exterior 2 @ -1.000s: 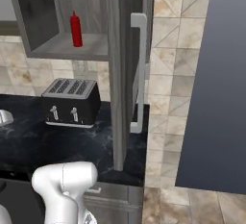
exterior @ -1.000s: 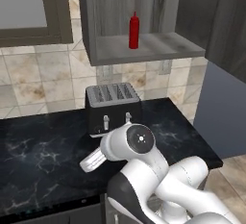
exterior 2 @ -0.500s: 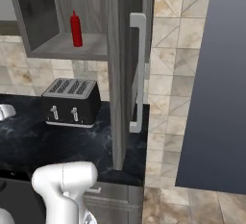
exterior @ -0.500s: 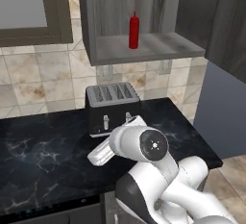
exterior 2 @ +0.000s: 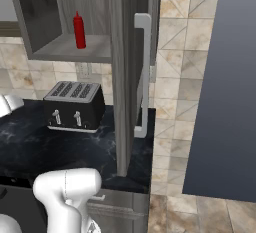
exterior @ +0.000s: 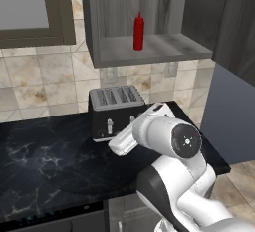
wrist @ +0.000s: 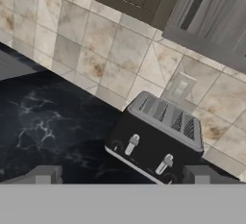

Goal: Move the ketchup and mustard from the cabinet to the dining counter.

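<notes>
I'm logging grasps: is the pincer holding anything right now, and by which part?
Nothing is held. The pincer is open over the black worktop, facing the toaster. The ketchup stands in the cabinet.

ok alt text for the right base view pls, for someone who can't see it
A red ketchup bottle stands upright on the shelf of an open wall cabinet, whose door with a long silver bar handle swings toward the camera. Below, a black toaster sits on a black marble worktop.

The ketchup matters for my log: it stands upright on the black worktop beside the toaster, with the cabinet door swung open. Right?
Not quite. The ketchup stands upright on the shelf inside the cabinet, above the toaster, not on the worktop. The left base view shows this. The door is indeed open.
</notes>
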